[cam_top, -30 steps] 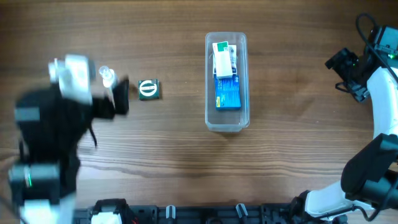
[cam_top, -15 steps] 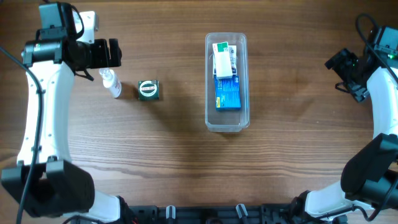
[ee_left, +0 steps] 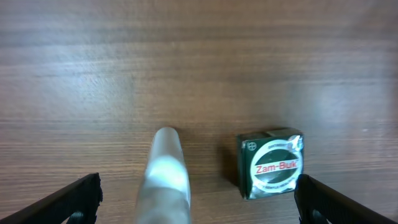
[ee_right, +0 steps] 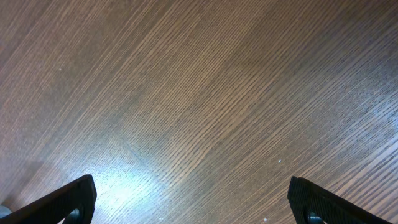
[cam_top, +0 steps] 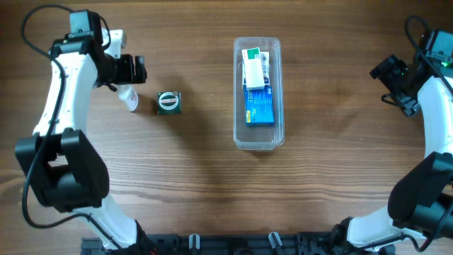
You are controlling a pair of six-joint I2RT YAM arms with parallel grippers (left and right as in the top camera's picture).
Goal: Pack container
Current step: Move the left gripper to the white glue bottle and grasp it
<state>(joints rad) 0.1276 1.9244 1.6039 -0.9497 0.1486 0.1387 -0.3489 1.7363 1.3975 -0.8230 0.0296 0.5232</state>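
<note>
Container [cam_top: 258, 139]: clear tub, long and narrow with rounded corners, mid-table [cam_top: 340, 177]; a blue box [cam_top: 259, 108] and a white box [cam_top: 253, 69] sit inside.
Left arm: reaches toward the table's upper left; left gripper [cam_top: 132, 69] released, fingers spread wide, above a small spray bottle [cam_top: 128, 97] just beside a green Zam-Buk box [cam_top: 168, 102].
Right arm: at the right edge, well apart from the container; right gripper [ee_right: 193, 193] released over bare wood.

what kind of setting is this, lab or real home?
Probably a robot lab bench, staged for data collection: a left arm and right arm flank a wood-grain table, with a clear container, a spray bottle and a small green box laid out.
</note>
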